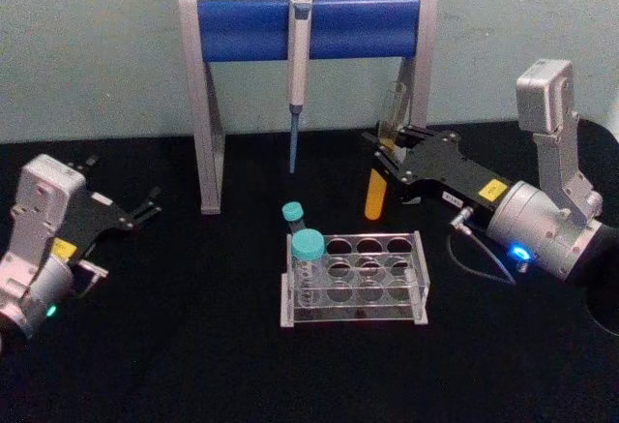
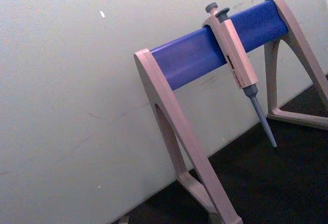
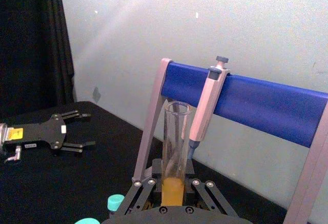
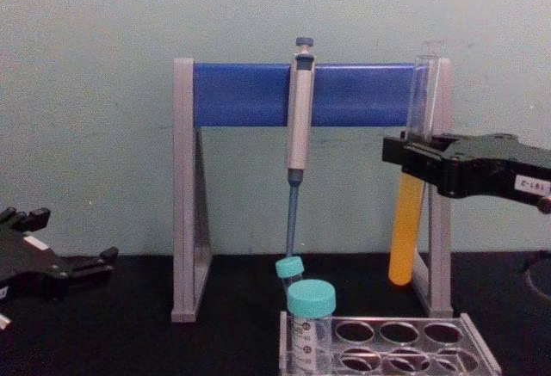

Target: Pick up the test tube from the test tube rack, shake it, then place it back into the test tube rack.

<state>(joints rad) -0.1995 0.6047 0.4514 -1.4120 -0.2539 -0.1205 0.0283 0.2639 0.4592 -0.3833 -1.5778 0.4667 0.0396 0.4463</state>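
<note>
The test tube [image 1: 376, 197], clear glass with orange-yellow liquid in its lower half, hangs upright in the air behind the rack. My right gripper [image 1: 385, 159] is shut on its middle. The chest view shows the test tube [image 4: 405, 230] well above the table, gripped by the right gripper [image 4: 411, 159] in front of the stand's right leg. In the right wrist view the tube [image 3: 176, 147] rises between the fingers [image 3: 145, 189]. The test tube rack [image 1: 353, 315], clear plastic with round holes, sits at the table's middle. My left gripper [image 1: 124, 179] rests open at the far left.
Two teal-capped vials [image 1: 308, 245] stand in the rack's left side. Behind the rack, the grey-and-blue pipette stand [image 1: 242, 28] holds a pipette [image 1: 299, 55] close to the held tube. A cable [image 1: 479, 254] trails beside the right arm.
</note>
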